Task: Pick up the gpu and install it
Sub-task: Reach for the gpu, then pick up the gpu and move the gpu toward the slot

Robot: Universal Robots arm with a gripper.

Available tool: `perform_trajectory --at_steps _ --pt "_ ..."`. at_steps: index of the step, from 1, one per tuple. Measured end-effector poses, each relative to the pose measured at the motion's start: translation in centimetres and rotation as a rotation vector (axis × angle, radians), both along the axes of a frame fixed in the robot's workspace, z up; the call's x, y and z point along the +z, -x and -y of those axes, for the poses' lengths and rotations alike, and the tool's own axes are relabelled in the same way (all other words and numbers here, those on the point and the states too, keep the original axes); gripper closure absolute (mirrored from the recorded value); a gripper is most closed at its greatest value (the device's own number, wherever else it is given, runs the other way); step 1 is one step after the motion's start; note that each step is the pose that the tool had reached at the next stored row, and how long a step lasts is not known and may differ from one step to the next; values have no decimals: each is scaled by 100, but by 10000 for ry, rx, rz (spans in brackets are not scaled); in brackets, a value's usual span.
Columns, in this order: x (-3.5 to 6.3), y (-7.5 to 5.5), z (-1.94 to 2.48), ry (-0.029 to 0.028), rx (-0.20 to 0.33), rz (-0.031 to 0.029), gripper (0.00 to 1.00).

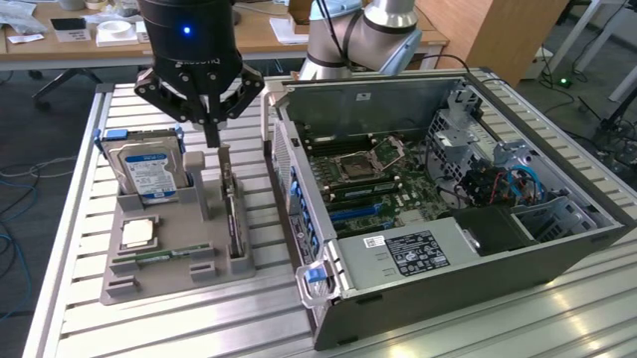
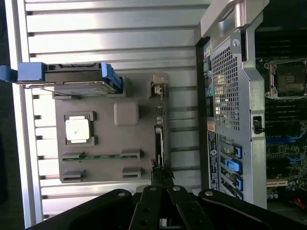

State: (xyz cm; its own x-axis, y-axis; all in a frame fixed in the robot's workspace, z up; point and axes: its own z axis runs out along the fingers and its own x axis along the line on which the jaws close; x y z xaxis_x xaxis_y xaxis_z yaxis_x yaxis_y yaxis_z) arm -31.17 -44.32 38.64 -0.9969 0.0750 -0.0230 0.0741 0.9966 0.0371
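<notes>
Exterior view, reader asks: which step is shown?
Legend: The approach, by my reading. The gripper (image 1: 212, 140) hangs over the grey holder tray (image 1: 164, 280), jaws pressed together and pinching nothing. The gpu (image 1: 232, 205) stands on edge in a slot of that tray, between the upright hard drive (image 1: 148, 173) and the open computer case (image 1: 448, 291), not yet lifted or installed.
Reader: And the wrist view?
Legend: The same gpu (image 2: 159, 143) appears as a thin dark strip, its silvery bracket (image 2: 159, 88) at the end nearer the hard drive (image 2: 79, 79). The gripper (image 2: 160, 179) lines up over the strip. Whether the tips touch the card I cannot tell; in the exterior view they appear just clear of it.
Reader: What does a grasp call for?
Legend: Probably jaws parted to straddle the card's upper edge and squared to its length, so the card can leave its slot without scraping the tray
</notes>
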Motion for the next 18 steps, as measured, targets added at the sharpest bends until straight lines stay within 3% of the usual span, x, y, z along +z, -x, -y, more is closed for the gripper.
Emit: perform_trajectory --at_steps 6,18 --pt "-7 11 21 46 -1 -6 89" --pt "-7 12 21 48 -1 -5 89"
